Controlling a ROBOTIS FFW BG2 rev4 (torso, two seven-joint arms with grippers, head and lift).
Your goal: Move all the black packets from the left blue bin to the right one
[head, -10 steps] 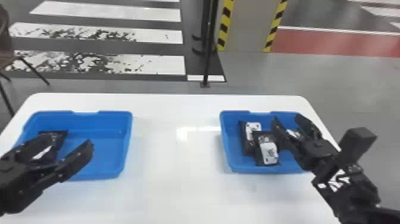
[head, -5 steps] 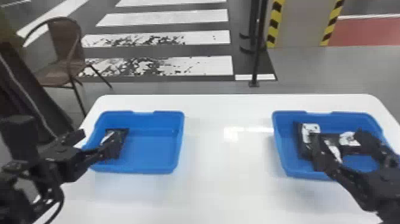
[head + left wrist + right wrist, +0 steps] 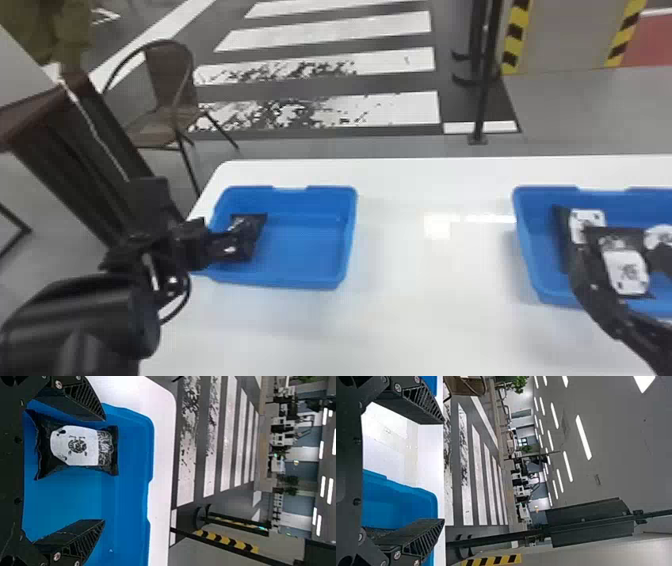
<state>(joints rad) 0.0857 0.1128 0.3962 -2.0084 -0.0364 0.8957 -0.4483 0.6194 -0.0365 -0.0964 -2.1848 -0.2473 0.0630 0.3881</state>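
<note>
And the head view is swinging to the robot's left, the left blue bin (image 3: 325, 281) sliding inward, while the left gripper (image 3: 215, 241) is shifting from over that bin's middle toward its outer side. Its two black fingers are standing wide apart, gripping nothing. One black packet with a white label (image 3: 75, 446) is lying between them, closer to one finger, on the bin floor. Over to the right gripper (image 3: 617, 247): it's hanging over the right blue bin (image 3: 525, 240), fingers also spread wide and holding nothing. Three packets are resting by it: one (image 3: 627, 270) between its fingers in the head view, one (image 3: 586, 225) just beyond the inner finger, one (image 3: 659, 235) beside the outer. White table (image 3: 410, 310) is stretching between both grippers; beyond the left one, a brown chair (image 3: 170, 80) is standing, with a painted crosswalk (image 3: 395, 107) running behind.
</note>
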